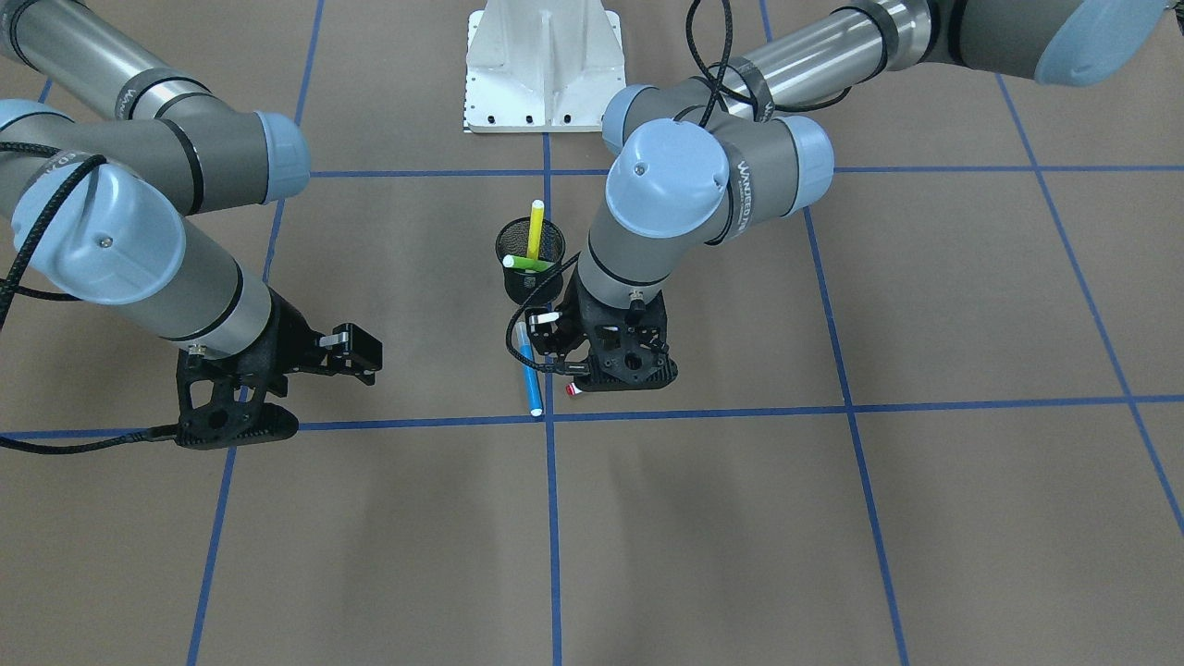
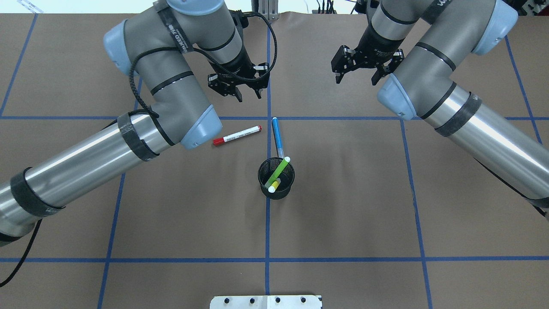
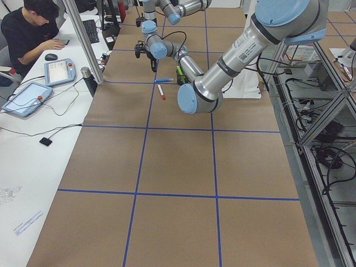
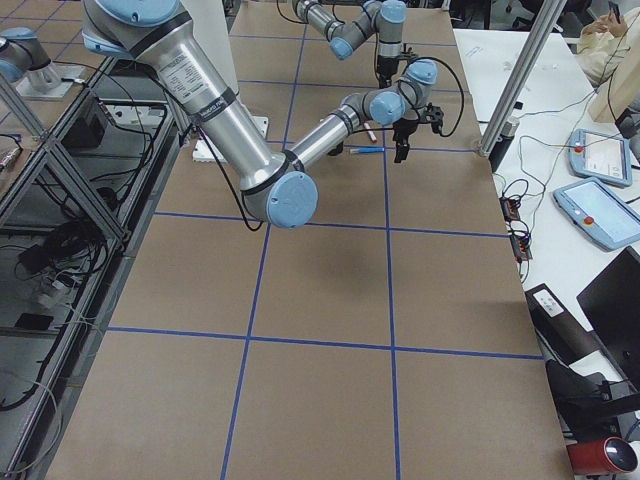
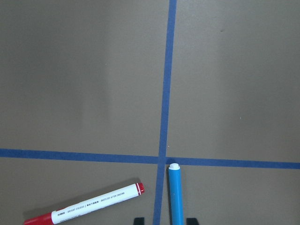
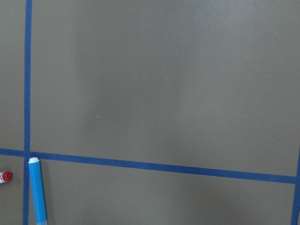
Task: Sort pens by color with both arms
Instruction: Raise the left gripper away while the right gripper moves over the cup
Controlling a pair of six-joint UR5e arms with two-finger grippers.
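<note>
- Blue pen [image 2: 278, 137]: lies flat on the table [image 2: 343, 193], along the central blue tape line, with its near end just beside the cup [image 2: 262, 186]. It is judged light, stiff and smooth. A round barrel is likely to roll if nudged. It is best gripped across the middle of the barrel, with the fingers square to its length.
- Red-capped pen [image 2: 238, 134]: lies flat and slantwise just beside the blue pen, not touching it. The white body is printed. The same handling is expected, and the grip is best placed on the body rather than on the cap, which may be a separate piece.
- Green pen [image 2: 279, 171]: leans in the cup with its upper end past the rim. Only that upper end is offered for gripping.
- Yellow pen [image 2: 276, 184]: stands in the cup, touching or just beside the green pen. A straight upward lift is advised, since a mesh cup is probably light and could be tipped.
- Left gripper [image 2: 248, 95]: the fingers are parted to a moderate gap and nothing is held. It hovers just beyond the far ends of the two lying pens.
- Right gripper [image 2: 356, 80]: the fingers are spread wide and nothing is held. It is well apart from all the pens.
</note>
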